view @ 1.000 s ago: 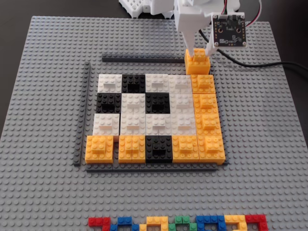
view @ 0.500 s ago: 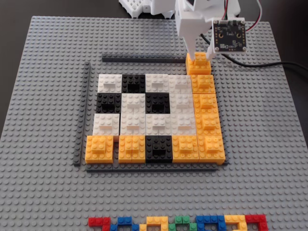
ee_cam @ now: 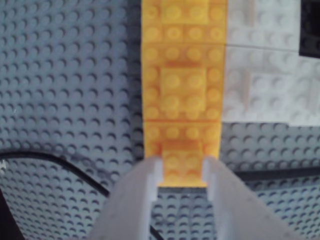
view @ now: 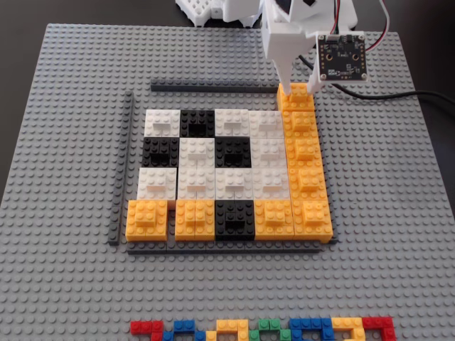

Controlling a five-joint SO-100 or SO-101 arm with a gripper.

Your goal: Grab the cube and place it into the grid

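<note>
Sitting flat and studs-up, the cube [view: 298,97] is lying square with the grid [view: 227,174], at the far end of its orange column. Claw [ee_cam: 182,165] is closing narrowly on the cube's raised top piece, fingers [ee_cam: 150,175] flanking it. No legible writing.

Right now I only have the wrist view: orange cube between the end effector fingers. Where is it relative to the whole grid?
Observer: Fixed view shows the cube at the far end of the grid, extending its right orange column, level with the far dark strip.
Operator: Any empty cells?
Observer: None visible; four rows of five are all filled.
Operator: Anything else around?
Observer: Small coloured bricks line the near edge of the baseplate.
</note>
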